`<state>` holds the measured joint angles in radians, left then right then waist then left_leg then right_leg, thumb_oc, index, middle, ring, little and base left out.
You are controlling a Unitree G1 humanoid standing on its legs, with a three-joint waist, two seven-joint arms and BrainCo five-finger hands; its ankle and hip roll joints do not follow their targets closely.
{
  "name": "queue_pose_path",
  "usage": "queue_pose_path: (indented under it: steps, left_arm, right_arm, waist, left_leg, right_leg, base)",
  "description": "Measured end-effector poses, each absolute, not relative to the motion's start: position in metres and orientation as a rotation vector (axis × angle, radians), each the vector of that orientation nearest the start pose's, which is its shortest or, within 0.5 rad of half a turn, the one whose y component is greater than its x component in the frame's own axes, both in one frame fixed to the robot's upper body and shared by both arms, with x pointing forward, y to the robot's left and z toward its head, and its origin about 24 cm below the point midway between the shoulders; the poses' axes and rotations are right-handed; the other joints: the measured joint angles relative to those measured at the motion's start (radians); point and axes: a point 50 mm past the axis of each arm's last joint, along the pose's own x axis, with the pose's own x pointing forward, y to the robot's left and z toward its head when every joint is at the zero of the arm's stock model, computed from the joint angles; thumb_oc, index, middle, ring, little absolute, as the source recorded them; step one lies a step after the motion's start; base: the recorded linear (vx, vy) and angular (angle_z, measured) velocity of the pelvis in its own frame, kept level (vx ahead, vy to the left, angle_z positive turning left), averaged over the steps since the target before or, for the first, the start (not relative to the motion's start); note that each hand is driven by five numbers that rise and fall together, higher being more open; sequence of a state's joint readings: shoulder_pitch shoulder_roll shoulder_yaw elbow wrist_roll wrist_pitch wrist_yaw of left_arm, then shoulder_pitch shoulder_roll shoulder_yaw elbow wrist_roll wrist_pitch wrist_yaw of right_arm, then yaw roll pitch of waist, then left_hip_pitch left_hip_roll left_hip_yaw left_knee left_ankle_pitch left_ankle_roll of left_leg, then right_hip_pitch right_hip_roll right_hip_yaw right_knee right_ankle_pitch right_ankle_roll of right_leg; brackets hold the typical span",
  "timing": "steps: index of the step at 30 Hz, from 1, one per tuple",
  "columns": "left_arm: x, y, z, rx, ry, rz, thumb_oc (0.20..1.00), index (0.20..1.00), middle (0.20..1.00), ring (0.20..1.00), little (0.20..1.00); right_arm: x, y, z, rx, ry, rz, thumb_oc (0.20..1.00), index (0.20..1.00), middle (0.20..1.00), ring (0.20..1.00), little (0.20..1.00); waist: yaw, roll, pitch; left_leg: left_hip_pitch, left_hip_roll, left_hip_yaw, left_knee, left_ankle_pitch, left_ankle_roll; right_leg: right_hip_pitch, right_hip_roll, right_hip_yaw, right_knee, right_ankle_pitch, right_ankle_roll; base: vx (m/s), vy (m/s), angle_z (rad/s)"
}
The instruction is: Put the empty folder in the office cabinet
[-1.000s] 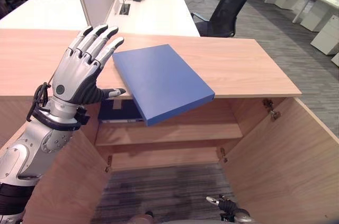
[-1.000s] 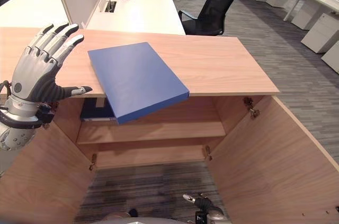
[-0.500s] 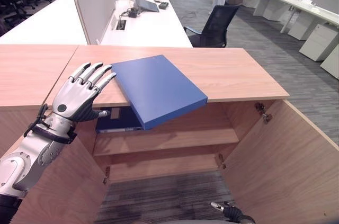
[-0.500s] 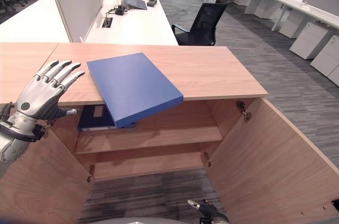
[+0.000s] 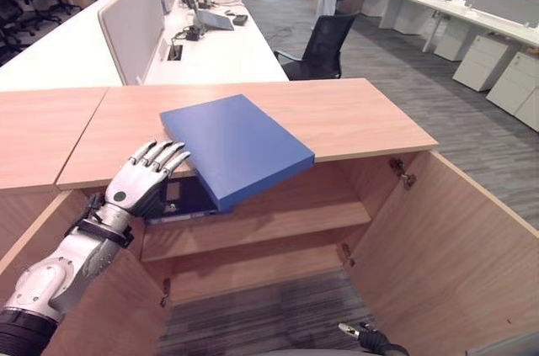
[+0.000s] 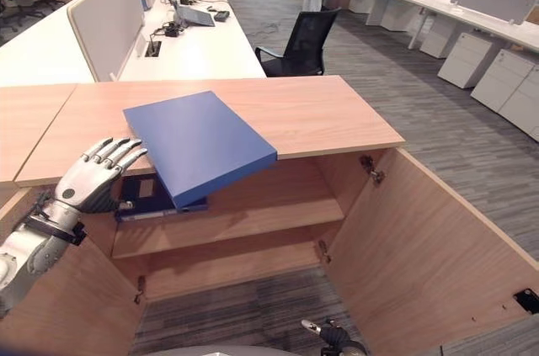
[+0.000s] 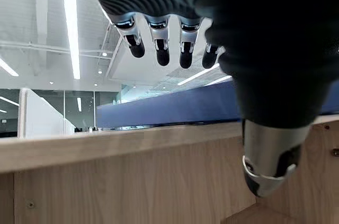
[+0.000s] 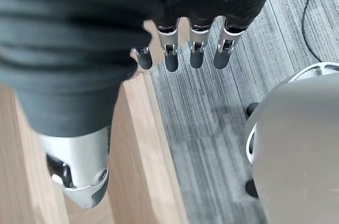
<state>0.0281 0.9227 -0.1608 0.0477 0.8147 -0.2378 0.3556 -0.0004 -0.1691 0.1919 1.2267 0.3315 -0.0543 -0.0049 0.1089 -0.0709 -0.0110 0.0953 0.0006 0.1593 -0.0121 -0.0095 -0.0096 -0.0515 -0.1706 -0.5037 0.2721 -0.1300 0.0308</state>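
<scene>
One blue folder (image 5: 234,146) is seen overhanging the cabinet (image 5: 362,116) top; the left hand (image 5: 143,183) is held beside it, fingers spread; the right hand (image 8: 180,49) is hung low, fingers straight.

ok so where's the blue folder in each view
Left eye view: blue folder at centre, overhanging the cabinet top's front edge.
Right eye view: left of centre, same overhang.
Left wrist view: a blue band beyond the left hand.
Right wrist view: not in it.
Shared landmark: the cabinet top.
</scene>
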Motion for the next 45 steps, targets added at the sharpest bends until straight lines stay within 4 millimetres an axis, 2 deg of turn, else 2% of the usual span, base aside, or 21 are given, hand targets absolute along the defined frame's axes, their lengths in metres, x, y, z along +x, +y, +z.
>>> queue_pose_path:
  steps: [14, 25, 33, 40, 45]
  left_arm:
    - [0.256, 0.253, 0.088, 1.659, -0.389, -0.081, 1.000, 1.000, 1.000, 1.000, 1.000]
    - [0.259, 0.248, 0.088, 1.659, -0.418, -0.052, 1.000, 1.000, 1.000, 1.000, 1.000]
    - [0.270, 0.235, 0.099, 1.673, -0.502, -0.046, 1.000, 1.000, 1.000, 1.000, 1.000]
    - [0.276, 0.223, 0.108, 1.661, -0.567, -0.041, 1.000, 1.000, 1.000, 1.000, 1.000]
    - [0.279, 0.211, 0.106, 1.657, -0.606, -0.092, 1.000, 1.000, 1.000, 1.000, 1.000]
  right_arm:
    - [0.092, -0.205, -0.166, 0.001, 1.172, -0.166, 1.000, 1.000, 1.000, 1.000, 1.000]
    - [0.092, -0.206, -0.166, -0.005, 1.173, -0.176, 1.000, 1.000, 1.000, 1.000, 1.000]
    - [0.092, -0.206, -0.166, -0.008, 1.172, -0.180, 1.000, 1.000, 1.000, 1.000, 1.000]
    - [0.095, -0.206, -0.165, -0.011, 1.167, -0.179, 1.000, 1.000, 1.000, 1.000, 1.000]
    - [0.095, -0.205, -0.165, -0.011, 1.165, -0.178, 1.000, 1.000, 1.000, 1.000, 1.000]
  waist:
    - [-0.017, 0.001, -0.001]
    - [-0.020, 0.000, -0.001]
    - [-0.022, -0.003, 0.001]
    - [-0.047, -0.004, 0.025]
    - [-0.049, -0.005, 0.025]
  left_leg:
    - [0.000, 0.005, 0.012, -0.001, 0.000, 0.000]
    - [0.000, 0.005, 0.023, -0.003, -0.002, 0.003]
    - [0.001, 0.006, 0.025, -0.006, -0.003, 0.004]
    - [0.015, 0.005, 0.030, -0.011, -0.005, 0.006]
    - [0.017, 0.005, 0.031, -0.013, -0.005, 0.007]
  right_leg:
    - [-0.005, 0.006, 0.011, 0.000, 0.001, -0.001]
    - [-0.011, 0.008, 0.020, 0.000, 0.001, -0.001]
    - [-0.013, 0.008, 0.022, 0.000, 0.001, -0.001]
    - [-0.004, 0.009, 0.026, 0.000, 0.000, -0.002]
    - [-0.004, 0.010, 0.027, -0.001, 0.000, -0.002]
  base:
    - [0.01, 0.003, -0.02]
    - [0.00, 0.003, -0.01]
    - [0.00, 0.000, 0.00]
    - [0.00, 0.001, -0.01]
    - [0.00, 0.000, 0.00]
